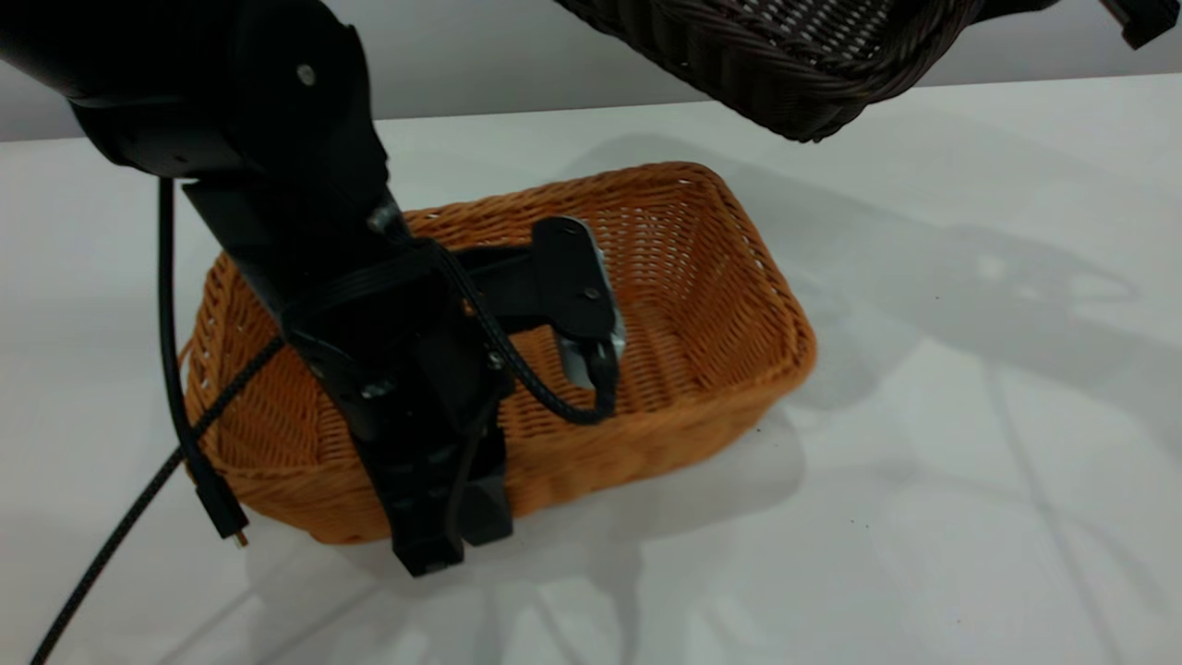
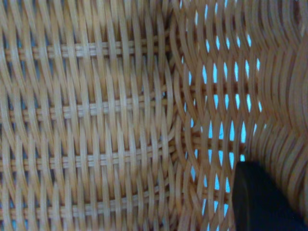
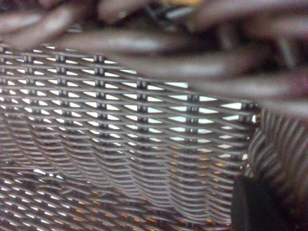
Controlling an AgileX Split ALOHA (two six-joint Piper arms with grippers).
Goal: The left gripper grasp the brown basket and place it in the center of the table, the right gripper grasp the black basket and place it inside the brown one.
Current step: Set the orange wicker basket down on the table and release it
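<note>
The brown basket [image 1: 702, 305] stands on the white table [image 1: 923, 480], left of the middle. My left gripper [image 1: 452, 526] reaches down over its near long wall and is shut on that wall, one jaw inside and one outside. In the left wrist view the tan weave [image 2: 96, 120] fills the picture, with one dark finger [image 2: 262, 202] against it. The black basket [image 1: 785, 55] hangs tilted in the air above the brown basket's far right end. My right gripper is shut on it; one of its fingers [image 3: 260, 204] lies on the dark weave [image 3: 120, 125].
A braided black cable [image 1: 166, 369] hangs from the left arm, and a loose plug [image 1: 222, 517] dangles beside the basket's near left corner. A black part of the right arm [image 1: 1143, 20] shows at the top right. Bare tabletop lies right of and in front of the brown basket.
</note>
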